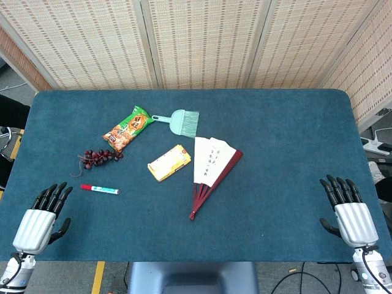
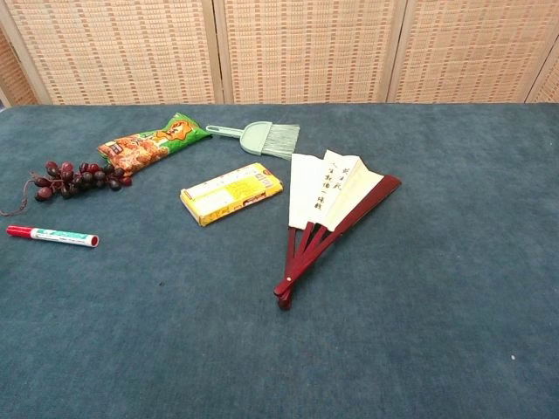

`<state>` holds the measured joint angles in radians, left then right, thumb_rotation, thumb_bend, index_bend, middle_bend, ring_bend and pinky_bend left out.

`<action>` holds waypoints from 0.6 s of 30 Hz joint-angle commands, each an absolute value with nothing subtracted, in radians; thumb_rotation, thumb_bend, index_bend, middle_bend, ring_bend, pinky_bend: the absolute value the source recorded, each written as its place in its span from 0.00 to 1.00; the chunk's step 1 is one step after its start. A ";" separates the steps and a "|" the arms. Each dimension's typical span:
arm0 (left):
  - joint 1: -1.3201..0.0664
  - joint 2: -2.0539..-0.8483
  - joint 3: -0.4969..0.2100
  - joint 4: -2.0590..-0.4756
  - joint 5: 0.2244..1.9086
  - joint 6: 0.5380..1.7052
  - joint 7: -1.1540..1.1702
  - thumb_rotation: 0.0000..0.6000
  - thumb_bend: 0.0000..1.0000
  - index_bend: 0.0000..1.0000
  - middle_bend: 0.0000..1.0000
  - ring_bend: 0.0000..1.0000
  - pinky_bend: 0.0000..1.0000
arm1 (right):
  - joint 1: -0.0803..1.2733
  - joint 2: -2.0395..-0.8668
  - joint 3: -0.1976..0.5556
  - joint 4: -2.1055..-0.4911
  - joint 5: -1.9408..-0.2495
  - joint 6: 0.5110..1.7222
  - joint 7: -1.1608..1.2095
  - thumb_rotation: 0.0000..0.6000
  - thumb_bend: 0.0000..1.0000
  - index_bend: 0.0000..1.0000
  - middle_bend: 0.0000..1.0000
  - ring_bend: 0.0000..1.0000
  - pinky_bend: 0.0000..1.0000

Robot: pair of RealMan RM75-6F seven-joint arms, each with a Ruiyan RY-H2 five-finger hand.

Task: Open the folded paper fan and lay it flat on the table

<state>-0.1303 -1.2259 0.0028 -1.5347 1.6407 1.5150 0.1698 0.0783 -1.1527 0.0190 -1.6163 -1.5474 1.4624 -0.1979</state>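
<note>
The paper fan (image 1: 211,166) lies on the blue table near the middle, partly spread: white leaves with dark writing, dark red ribs meeting at a pivot toward the front. In the chest view the fan (image 2: 327,209) shows the same partial spread. My left hand (image 1: 41,219) hovers at the front left corner, palm down, fingers apart, holding nothing. At the front right edge my right hand (image 1: 349,213) hovers likewise, fingers apart and empty. Both hands are far from the fan. The chest view shows neither hand.
Left of the fan lie a yellow box (image 1: 169,162), a green snack bag (image 1: 127,129), a bunch of dark grapes (image 1: 101,157) and a red-capped marker (image 1: 100,189). A small green brush (image 1: 180,120) sits behind the fan. Woven screens (image 1: 196,37) stand behind the table (image 1: 282,202).
</note>
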 commanded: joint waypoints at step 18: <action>-0.150 -1.256 -0.008 -1.470 1.634 1.500 0.134 1.00 0.41 0.00 0.00 0.00 0.13 | 0.319 -1.379 0.052 -1.424 -1.790 1.315 -0.197 1.00 0.12 0.22 0.04 0.00 0.00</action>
<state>-0.1487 -1.2559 -0.0068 -1.4685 1.6352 1.5011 0.1353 0.2536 -1.3200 0.0254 -1.4575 -1.7699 1.3857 -0.1557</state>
